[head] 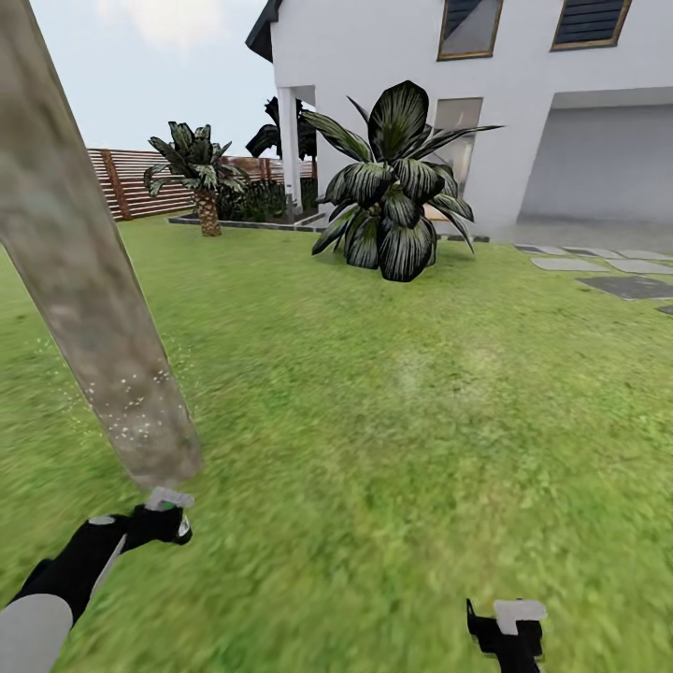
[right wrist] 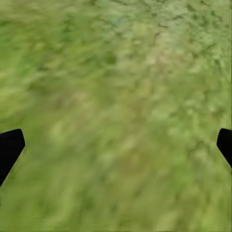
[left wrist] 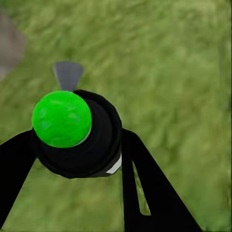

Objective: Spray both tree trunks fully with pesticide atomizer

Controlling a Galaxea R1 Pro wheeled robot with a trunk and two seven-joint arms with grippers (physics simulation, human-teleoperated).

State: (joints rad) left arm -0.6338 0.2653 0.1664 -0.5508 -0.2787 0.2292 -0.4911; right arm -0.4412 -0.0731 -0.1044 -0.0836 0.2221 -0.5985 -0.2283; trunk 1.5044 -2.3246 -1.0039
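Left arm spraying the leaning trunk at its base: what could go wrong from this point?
1. Droplets speckle the lower trunk, while higher up it looks bare, so coverage may stay partial unless the aim rises.
2. The atomizer in the left gripper sits very near the trunk base; a forward nudge could bump it.
3. The right gripper hangs open over grass, idle.

Left arm stretched forward, left gripper with fingers clamped around something held between them. Right gripper low, fingers spread wide, nothing between.
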